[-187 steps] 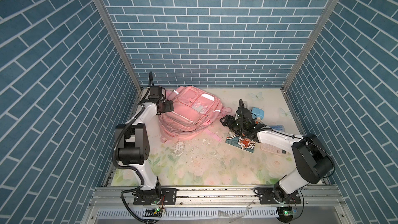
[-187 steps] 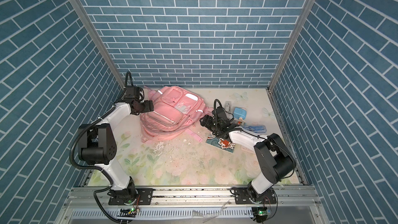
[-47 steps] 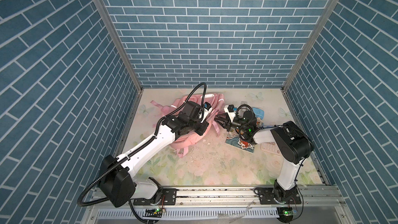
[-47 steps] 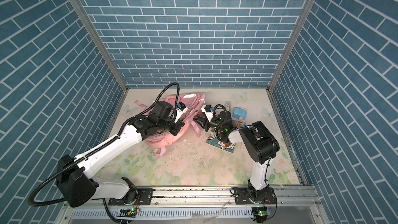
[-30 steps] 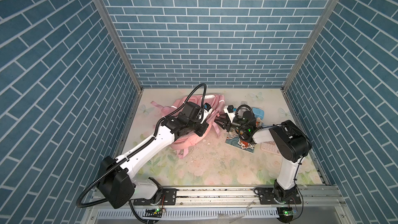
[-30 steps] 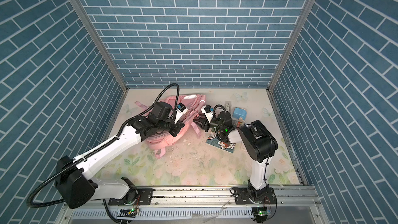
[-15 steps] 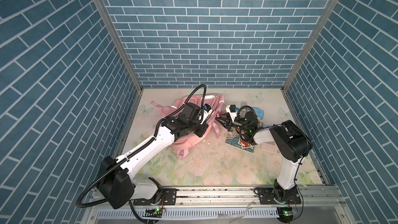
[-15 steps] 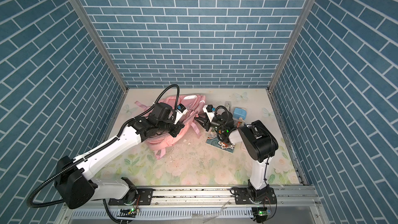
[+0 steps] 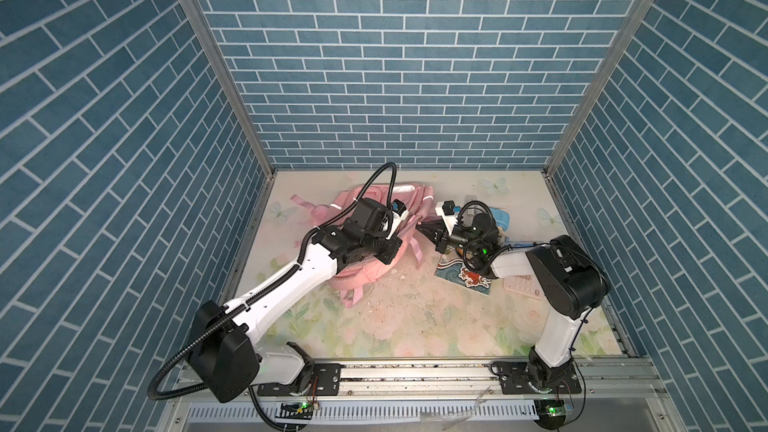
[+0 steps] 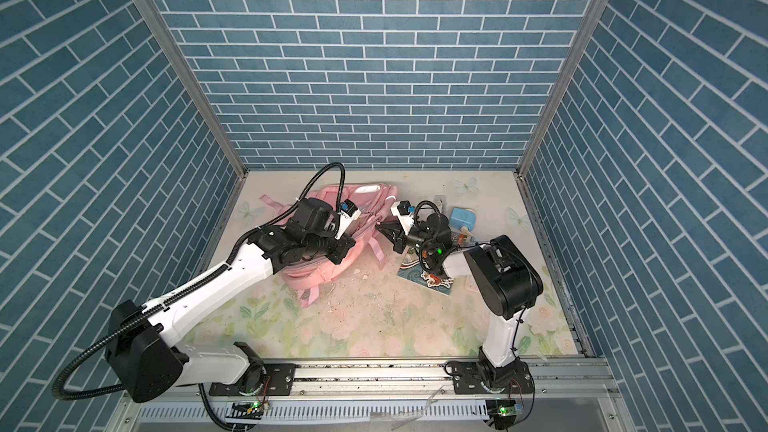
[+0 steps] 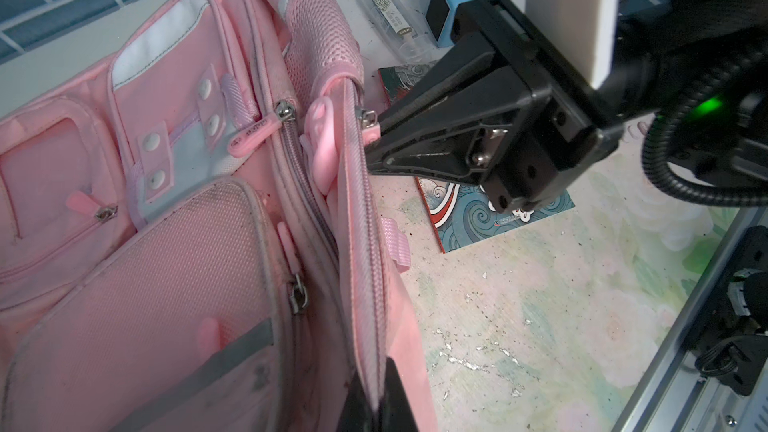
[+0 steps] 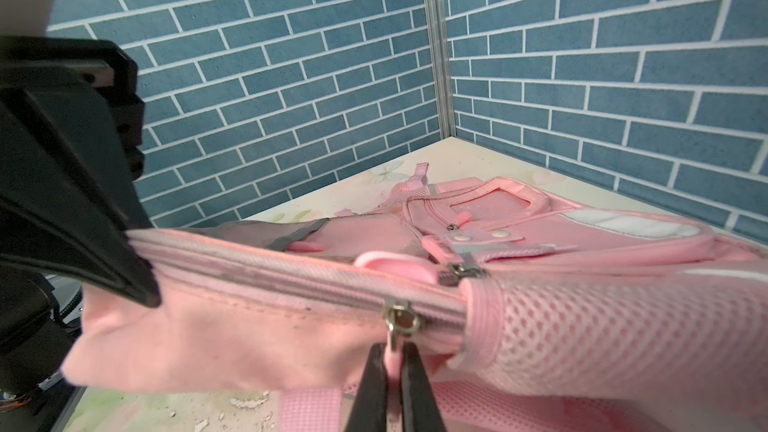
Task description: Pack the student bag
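Toward the back edge of the worktop point(image 9: 395, 326), left of its middle: the student bag point(image 9: 409, 197), lying with front pockets up, largely covered in both top views by the left arm stretched over it. Along its right side: the main zip, shut along the stretch seen from the left wrist. On the fabric edge beside that zip, nearer the front: the left gripper point(image 11: 376, 392), jaws pressed together on the pink cloth. At the zip's far end: the right gripper point(image 12: 390, 367), jaws squeezed on the pink zip pull point(image 12: 392, 342) hanging from its metal slider. Just right of the bag, under the right gripper and wrist: a booklet point(image 9: 465, 282) with a blue wave cover, partly hidden by that arm. Behind it, nearer the back edge: a light blue box point(image 10: 461, 216) and a clear tube point(image 11: 390, 14), side by side. Toward the right edge, peeping from beneath the right arm: a pink calculator point(image 9: 519, 284). Between bag and front edge: scattered pale flecks point(image 11: 457, 361) on the floral surface.
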{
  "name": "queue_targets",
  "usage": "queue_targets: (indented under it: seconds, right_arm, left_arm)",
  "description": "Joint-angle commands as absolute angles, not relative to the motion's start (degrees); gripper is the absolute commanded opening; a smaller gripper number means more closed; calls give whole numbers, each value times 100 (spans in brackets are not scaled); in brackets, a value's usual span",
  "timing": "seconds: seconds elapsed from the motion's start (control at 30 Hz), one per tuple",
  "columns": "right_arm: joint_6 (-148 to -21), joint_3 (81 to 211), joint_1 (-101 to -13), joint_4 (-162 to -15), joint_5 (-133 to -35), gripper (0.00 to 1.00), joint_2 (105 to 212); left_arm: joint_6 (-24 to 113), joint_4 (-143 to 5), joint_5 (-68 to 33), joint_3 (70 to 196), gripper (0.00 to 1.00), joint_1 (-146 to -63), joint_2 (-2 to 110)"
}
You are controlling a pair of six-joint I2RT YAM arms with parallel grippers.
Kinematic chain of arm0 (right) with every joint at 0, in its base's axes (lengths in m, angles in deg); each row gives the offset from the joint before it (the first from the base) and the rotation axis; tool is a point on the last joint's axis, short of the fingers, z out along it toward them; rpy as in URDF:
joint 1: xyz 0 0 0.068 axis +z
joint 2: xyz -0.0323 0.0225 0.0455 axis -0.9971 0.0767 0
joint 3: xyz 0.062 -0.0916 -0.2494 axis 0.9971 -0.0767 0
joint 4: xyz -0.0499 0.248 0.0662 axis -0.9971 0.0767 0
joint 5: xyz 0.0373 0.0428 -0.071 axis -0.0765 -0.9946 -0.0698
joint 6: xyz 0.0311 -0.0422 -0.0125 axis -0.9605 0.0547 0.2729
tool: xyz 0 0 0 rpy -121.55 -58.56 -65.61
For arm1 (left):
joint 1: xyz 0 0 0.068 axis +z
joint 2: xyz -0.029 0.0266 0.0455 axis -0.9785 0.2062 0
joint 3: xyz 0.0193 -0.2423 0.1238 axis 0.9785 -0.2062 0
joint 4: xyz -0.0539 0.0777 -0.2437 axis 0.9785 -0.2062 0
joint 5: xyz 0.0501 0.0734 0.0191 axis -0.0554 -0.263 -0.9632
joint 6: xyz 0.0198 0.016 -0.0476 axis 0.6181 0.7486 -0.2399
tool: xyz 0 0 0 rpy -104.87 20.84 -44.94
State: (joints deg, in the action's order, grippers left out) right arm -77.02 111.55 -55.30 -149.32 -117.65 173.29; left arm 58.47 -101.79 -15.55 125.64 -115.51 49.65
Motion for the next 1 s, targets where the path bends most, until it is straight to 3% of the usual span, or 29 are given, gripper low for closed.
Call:
queue_targets:
  seconds: [0.0,0.47,0.5,0.53,0.6,0.7,0.77,0.97]
  right_arm:
    - [-7043,11027,-5258,-14145,-11738,0,16795]
    - [-6543,10574,-4917,-12657,-10636,0,15653]
    - [-6633,10541,-4959,-12614,-10470,0,15602]
    - [-6655,10502,-4998,-12632,-10436,0,15573]
    - [-6679,10427,-5098,-12709,-10441,0,15558]
    - [-6693,10390,-5225,-12737,-10462,0,15589]
    - [-6711,10358,-5314,-12803,-10525,0,15601]
    - [-6683,10294,-5521,-12815,-10547,0,15611]
  left_arm:
    - [5531,-9508,-1689,12650,0,-11546,4993]
    - [5345,-9097,-1632,12702,0,-11715,5305]
    - [5367,-9139,-1683,12682,3,-11720,5253]
    - [5375,-9178,-1746,12658,12,-11725,5192]
    - [5367,-9262,-1873,12596,38,-11716,5019]
    - [5281,-9410,-2078,12536,58,-11705,4809]
    - [5190,-9534,-2163,12532,66,-11650,4736]
    - [5656,-10256,-2209,12603,72,-11289,4932]
